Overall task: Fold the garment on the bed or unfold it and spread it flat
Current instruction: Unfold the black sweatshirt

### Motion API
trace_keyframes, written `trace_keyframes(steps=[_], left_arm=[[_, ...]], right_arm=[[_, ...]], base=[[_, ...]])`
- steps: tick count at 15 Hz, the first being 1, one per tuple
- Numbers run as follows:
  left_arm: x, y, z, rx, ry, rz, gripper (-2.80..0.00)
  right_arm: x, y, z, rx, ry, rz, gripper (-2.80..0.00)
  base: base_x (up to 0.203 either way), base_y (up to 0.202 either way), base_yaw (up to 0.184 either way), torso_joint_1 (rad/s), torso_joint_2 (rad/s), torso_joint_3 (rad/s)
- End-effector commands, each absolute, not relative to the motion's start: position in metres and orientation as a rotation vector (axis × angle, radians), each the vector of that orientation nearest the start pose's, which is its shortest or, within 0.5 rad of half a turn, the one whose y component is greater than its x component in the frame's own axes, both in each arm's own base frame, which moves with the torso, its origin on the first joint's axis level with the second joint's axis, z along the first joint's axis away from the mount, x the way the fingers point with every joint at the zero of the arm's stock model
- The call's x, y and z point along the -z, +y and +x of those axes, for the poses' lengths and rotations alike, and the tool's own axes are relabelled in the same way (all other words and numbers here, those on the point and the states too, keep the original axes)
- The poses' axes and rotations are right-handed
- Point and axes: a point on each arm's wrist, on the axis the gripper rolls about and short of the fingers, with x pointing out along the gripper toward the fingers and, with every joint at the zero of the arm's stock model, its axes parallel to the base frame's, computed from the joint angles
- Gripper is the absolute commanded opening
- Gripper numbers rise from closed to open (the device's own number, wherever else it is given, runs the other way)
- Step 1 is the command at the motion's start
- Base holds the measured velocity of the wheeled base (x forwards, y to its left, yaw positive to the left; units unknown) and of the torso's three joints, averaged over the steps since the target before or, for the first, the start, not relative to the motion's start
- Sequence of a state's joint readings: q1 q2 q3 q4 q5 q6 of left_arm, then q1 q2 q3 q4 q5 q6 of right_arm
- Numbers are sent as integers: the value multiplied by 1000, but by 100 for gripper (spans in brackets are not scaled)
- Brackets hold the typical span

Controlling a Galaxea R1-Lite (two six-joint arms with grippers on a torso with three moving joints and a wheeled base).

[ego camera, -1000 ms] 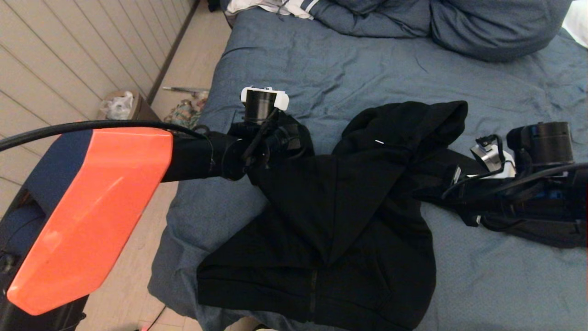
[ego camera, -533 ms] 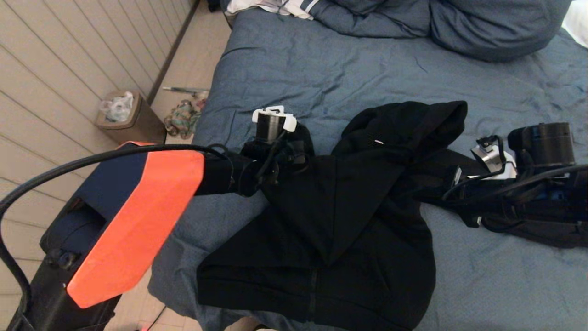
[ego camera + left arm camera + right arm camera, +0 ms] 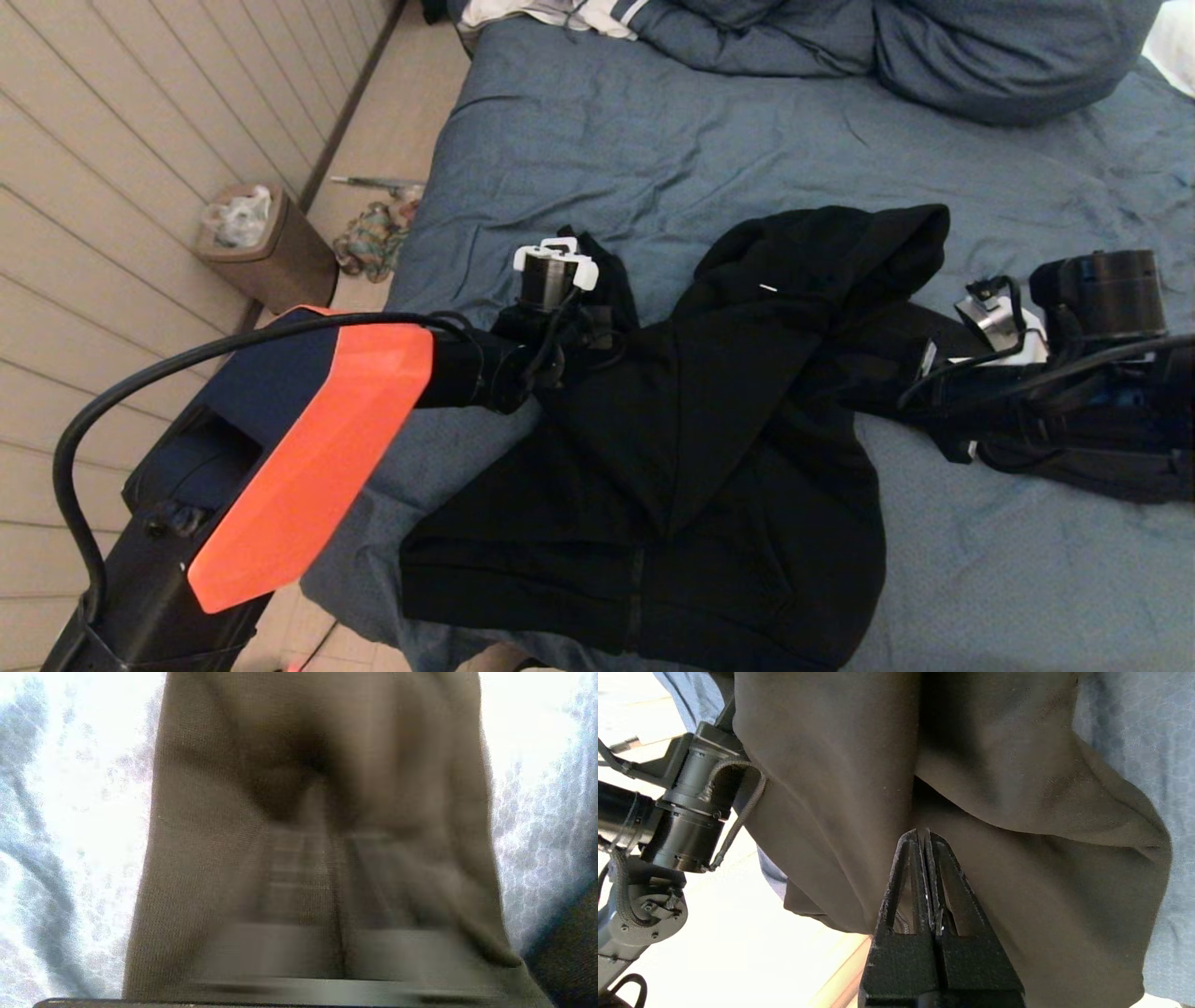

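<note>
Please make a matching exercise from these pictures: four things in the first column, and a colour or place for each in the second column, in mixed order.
Column one:
1. garment
2. bed
3. bin
4. striped cloth

Column two:
A. on the floor beside the bed, near the wall
B. black, lying crumpled on the bed
C. slate-blue and wrinkled
D. white, at the far end of the bed near the pillows

Pairs: 1-B, 2-C, 3-A, 4-D

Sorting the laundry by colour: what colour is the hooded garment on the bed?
Plain black garment, no pattern; the head view shows it best against the blue bed.
</note>
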State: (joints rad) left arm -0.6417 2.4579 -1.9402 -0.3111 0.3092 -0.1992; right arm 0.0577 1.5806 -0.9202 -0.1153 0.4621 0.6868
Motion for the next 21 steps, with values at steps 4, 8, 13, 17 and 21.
trace_keyframes(steps=[4, 8, 13, 17, 21], left_arm=[[-188, -272, 429, 258, 141, -144, -280], [-254, -223, 423, 210, 21, -197, -280], [-313, -135, 420, 71, -109, -234, -280], [-323, -57, 424, -126, -135, -250, -280], [-289, 39, 439, -354, -62, -224, -280]], right_arm=[[-199, 26, 272, -304, 704, 769, -280], [-199, 27, 273, -304, 702, 768, -280], [-199, 27, 272, -304, 704, 768, -280], [-198, 27, 271, -306, 708, 768, -280], [-200, 28, 269, -314, 703, 767, -280]], base=[[0, 0, 0, 0, 0, 0], [0, 0, 0, 0, 0, 0], [0, 0, 0, 0, 0, 0], [0, 0, 0, 0, 0, 0], [0, 0, 0, 0, 0, 0]])
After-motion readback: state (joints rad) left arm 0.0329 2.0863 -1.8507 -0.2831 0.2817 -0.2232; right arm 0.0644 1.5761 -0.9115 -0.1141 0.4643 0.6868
